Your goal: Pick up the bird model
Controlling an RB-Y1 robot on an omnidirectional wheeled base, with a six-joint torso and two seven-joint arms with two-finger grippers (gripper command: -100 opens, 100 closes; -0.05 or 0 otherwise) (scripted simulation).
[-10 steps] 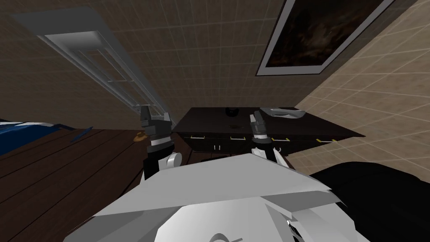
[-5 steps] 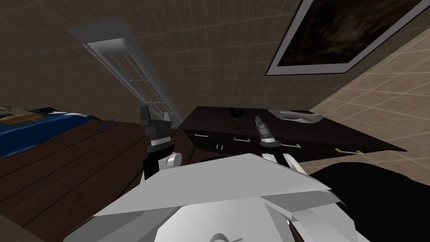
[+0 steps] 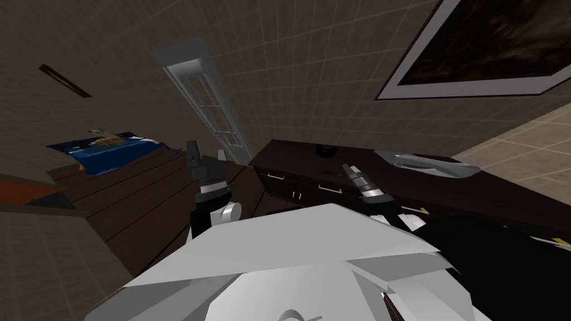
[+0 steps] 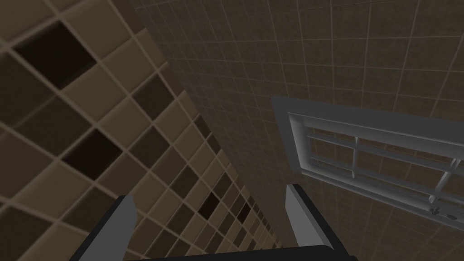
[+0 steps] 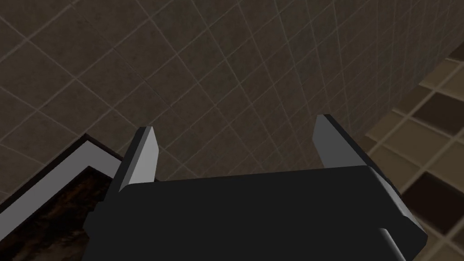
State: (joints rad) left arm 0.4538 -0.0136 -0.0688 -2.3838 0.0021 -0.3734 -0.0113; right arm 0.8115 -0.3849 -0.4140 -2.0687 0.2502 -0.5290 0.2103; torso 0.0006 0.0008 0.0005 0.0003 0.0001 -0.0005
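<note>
The robot's left gripper (image 3: 207,150) is raised just ahead of the chest, above the dark plank floor (image 3: 139,189). Its two blades are spread wide with nothing between them. The right gripper (image 3: 350,169) points toward a long dark cabinet (image 3: 390,186) — it too stands wide and empty. On the cabinet's top sit a small dark round object (image 3: 325,149) and, well apart from it, a shallow grey dish-like shape (image 3: 426,163). Farther off to the left lies a blue cover (image 3: 111,147). Where the bird model lies cannot be told.
</note>
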